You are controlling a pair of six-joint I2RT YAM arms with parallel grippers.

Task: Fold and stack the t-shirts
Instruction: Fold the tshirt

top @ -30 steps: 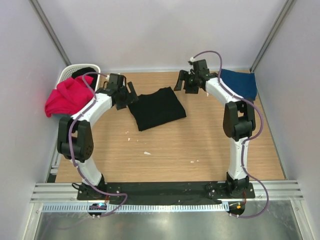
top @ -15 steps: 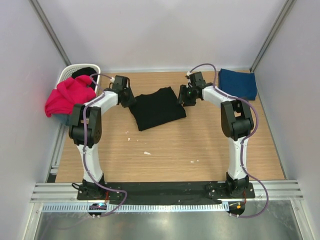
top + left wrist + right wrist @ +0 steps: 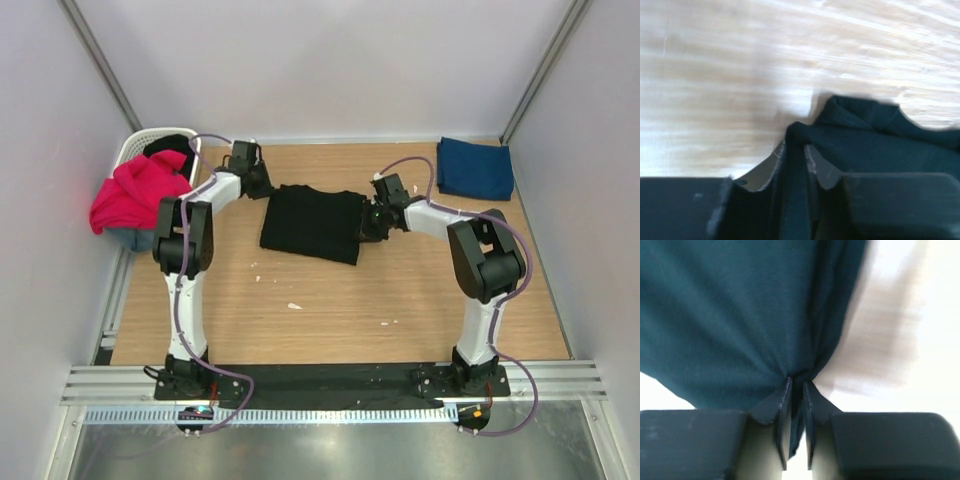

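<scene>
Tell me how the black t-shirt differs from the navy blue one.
The black t-shirt lies mid-table; the navy blue t-shirt sits at the far right corner. The black t-shirt is pinched by the left gripper and right gripper; the navy blue t-shirt is untouched. Both lie folded flat.

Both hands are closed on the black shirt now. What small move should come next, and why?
Probably open both hands a little, together. The left hand pinches the black t-shirt at its far left corner and the right hand pinches its right edge, and the folded shirt can now stay where it lies mid-table.
</scene>
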